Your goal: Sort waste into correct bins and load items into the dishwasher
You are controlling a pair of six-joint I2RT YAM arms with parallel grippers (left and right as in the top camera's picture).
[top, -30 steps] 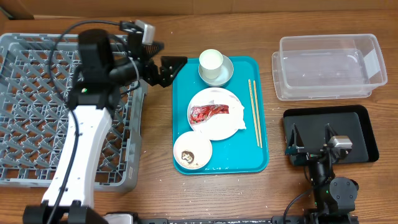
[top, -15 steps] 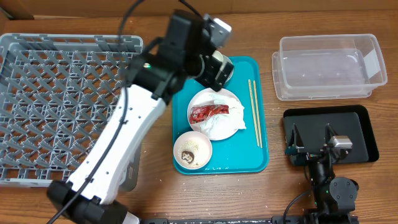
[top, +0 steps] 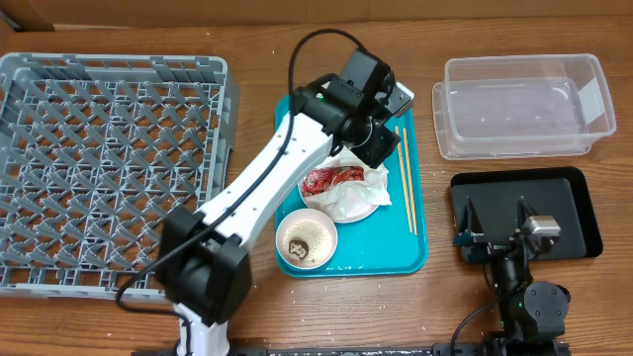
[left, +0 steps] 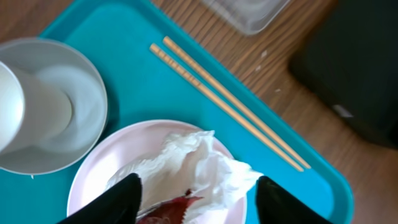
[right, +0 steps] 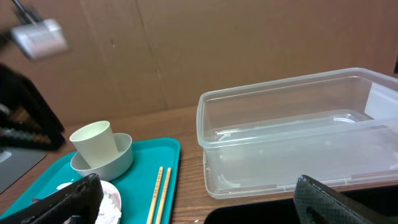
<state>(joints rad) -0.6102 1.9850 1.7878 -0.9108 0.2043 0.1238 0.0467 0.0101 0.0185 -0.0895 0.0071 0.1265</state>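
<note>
Across a brown wooden table (top: 257, 40) the whole set is laid out, and cardboard is seen behind it in the right wrist view. The grey dish rack (top: 119, 61) is set at the left side. Beside it, in the middle of the table, the teal tray (top: 406, 252) is laid. To the right, the clear tub (top: 519, 61) is placed at the far edge and the black tray (top: 579, 198) just in front of it.

The left arm is stretched from the near edge across the teal tray. The left gripper (left: 199, 186) is held over the plate (left: 87, 174) with its fingers parted, one on either side of the napkin (left: 193, 158) (whether the pads press the paper cannot be told). The right gripper (top: 495, 220) is held over the black tray, its fingers spread wide with nothing between them.

The plate is found at the teal tray's centre, with the crumpled napkin and the red wrapper (top: 331, 178) piled on it. The near bowl (top: 285, 229) is set at the tray's near left corner, and small rice-like scraps (top: 302, 244) are seen inside it. The far bowl (left: 93, 112) is set at the tray's far end, and the cup (right: 93, 140) is leaned at a tilt in it. The chopsticks (top: 406, 178) are laid side by side along the tray's right edge, just beside the plate.
</note>
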